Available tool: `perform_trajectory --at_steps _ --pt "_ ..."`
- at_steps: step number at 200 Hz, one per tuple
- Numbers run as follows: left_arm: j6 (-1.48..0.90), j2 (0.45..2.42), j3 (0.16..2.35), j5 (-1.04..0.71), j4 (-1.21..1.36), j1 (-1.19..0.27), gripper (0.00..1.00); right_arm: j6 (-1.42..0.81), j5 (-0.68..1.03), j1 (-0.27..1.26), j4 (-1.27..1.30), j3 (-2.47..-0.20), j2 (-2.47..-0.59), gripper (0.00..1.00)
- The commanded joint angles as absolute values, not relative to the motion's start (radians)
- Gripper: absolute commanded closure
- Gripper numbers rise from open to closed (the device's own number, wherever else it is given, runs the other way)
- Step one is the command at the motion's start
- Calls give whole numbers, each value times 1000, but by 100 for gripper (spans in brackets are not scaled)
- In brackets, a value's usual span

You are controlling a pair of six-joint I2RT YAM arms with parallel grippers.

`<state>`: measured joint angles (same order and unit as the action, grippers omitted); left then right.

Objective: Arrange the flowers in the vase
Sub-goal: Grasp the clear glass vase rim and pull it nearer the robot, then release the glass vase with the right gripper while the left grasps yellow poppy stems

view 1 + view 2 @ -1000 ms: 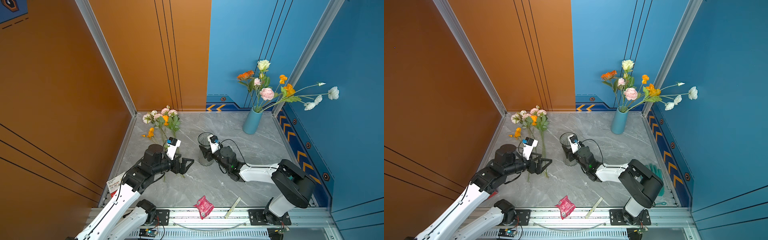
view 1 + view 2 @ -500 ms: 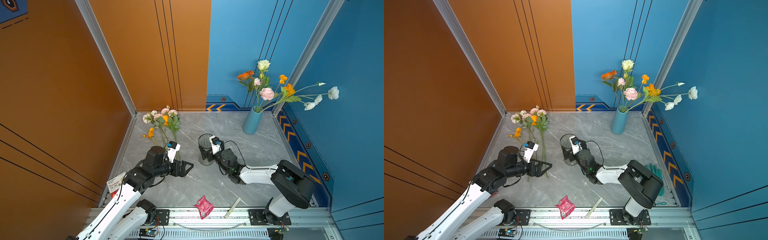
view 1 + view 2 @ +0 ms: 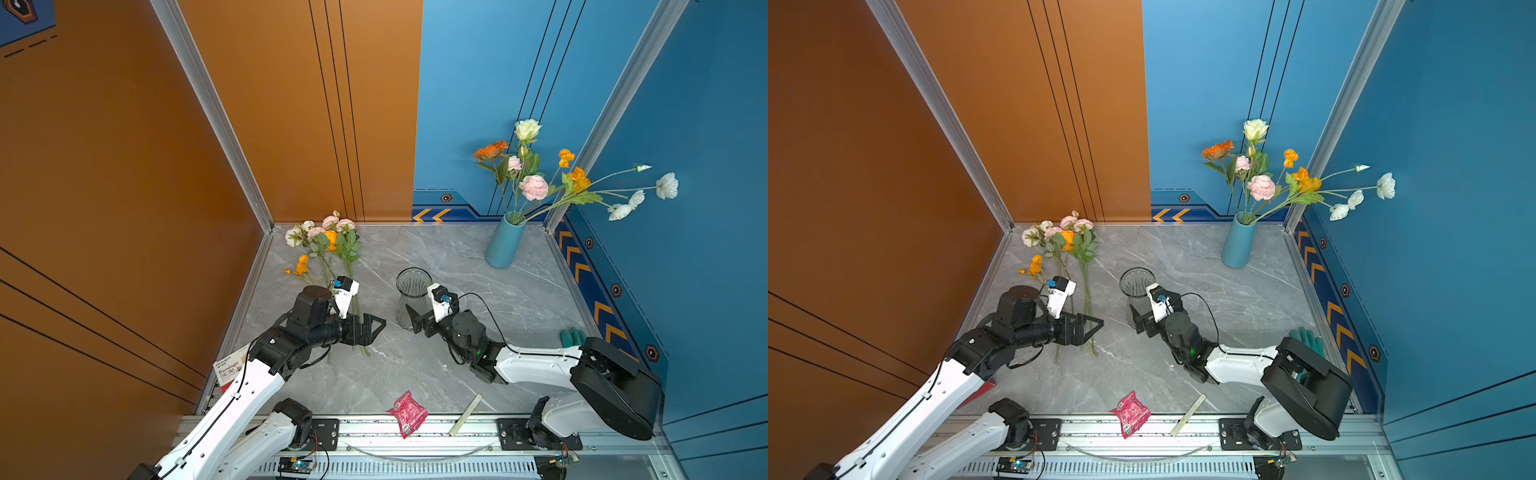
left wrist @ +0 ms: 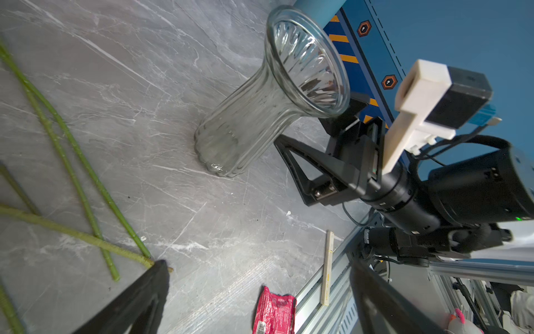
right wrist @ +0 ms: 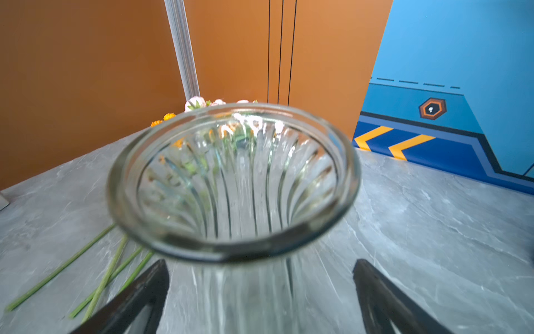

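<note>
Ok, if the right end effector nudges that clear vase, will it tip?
Probably, if pushed high: the glass vase stands tall with a flared rim wider than its neck. Pushed low, it likely slides on the smooth marble tabletop.

Left gripper point(image 3: 374, 330) held well above the table, fingers spread wide; right gripper point(image 3: 415, 320) held a little lower, fingers likewise parted wide
</note>
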<state>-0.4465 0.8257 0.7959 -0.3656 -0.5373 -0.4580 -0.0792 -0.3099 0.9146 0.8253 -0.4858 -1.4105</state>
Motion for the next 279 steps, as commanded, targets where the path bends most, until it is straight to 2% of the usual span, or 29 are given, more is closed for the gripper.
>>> perform_trajectory --at_steps 1,30,53,94,104,107,115,141,207,226,279 --pt "-463 824 814 -250 -571 -428 2 -117 -352 963 622 -462 -1319 0" --pt "-535 866 783 -194 -581 -327 2 -117 -412 1081 473 -463 -1224 0" --pt "-583 933 765 -76 -590 -266 2 -133 -453 1179 430 -481 -1197 0" --pt "-670 1093 776 24 -589 -226 0 -163 -506 1327 331 -618 -1299 0" --pt "-679 1130 788 39 -590 -226 11 -165 -500 1350 371 -631 -1330 0" --pt "-682 1143 793 42 -589 -224 19 -168 -495 1356 385 -633 -1339 0" --pt "-695 1172 805 52 -589 -224 31 -182 -471 1363 418 -639 -1366 0" --pt "-770 1250 820 74 -586 -224 43 -211 -386 1378 473 -685 -1463 0" --pt "-864 1390 832 89 -496 -263 52 -163 -369 1452 505 -764 -1589 0" --pt "-898 1435 838 97 -492 -264 63 -165 -371 1456 500 -760 -1584 0" --pt "-928 1537 855 110 -447 -279 67 -166 -379 1454 479 -739 -1562 0"
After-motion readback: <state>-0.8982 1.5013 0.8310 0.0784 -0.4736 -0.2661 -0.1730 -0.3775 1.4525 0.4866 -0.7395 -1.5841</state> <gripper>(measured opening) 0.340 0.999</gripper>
